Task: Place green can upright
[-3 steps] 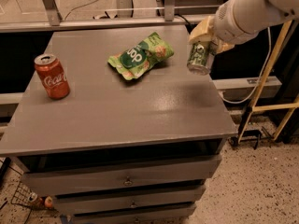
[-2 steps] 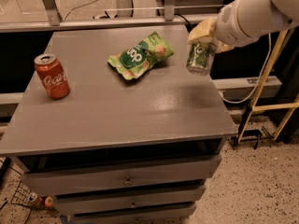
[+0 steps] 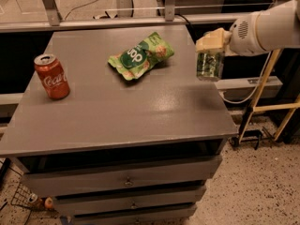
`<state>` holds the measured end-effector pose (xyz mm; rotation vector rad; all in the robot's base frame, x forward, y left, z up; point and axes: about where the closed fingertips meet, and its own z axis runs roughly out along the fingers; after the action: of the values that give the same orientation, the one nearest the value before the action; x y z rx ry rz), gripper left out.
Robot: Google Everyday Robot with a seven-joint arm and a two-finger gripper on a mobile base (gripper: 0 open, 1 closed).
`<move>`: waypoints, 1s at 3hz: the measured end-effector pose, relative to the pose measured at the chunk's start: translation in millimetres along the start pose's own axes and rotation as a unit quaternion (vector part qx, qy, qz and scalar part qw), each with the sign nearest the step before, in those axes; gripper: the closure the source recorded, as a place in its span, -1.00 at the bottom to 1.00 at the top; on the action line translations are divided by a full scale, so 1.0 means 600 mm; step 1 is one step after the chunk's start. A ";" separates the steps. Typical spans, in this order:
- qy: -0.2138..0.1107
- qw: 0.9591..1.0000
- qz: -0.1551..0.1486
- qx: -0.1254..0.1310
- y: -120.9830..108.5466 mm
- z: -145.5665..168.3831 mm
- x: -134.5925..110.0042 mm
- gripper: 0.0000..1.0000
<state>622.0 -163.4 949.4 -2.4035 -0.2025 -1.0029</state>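
Currently, working from the near side outward: the closed drawers [image 3: 126, 182] face the camera, below the grey tabletop [image 3: 122, 121]. On the tabletop's left part a red can [image 3: 51, 76] stands upright. At the right edge I have the green can [image 3: 209, 67] upright in the pincer [image 3: 213, 42], which is clamped on the can's upper end. The arm [image 3: 267, 29] reaches in from the right. I cannot tell whether the can's base touches the surface; it appears to hang just over the right edge. Farther back, near the middle, a green snack bag [image 3: 140, 55] lies flat, well apart from both cans.

Handling notes, as judgement:
- The green can is thin-walled aluminium: stiff along its axis, easily dented by side pressure.
- Its skin is smooth and probably slippery.
- Fill is unknown; if empty, expect it to be light and quick to tip.
- The rim end is the strongest place to hold.
- Set the base flat, inboard of the edge, before loosening the grip.
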 end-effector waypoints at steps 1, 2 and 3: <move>0.026 0.990 -0.139 -0.025 0.001 -0.009 -0.032 1.00; 0.059 0.969 -0.235 -0.054 0.006 0.018 -0.053 1.00; 0.096 0.953 -0.280 -0.068 0.009 0.039 -0.052 1.00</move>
<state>616.0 -154.2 911.5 -2.3981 -0.8021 -1.5333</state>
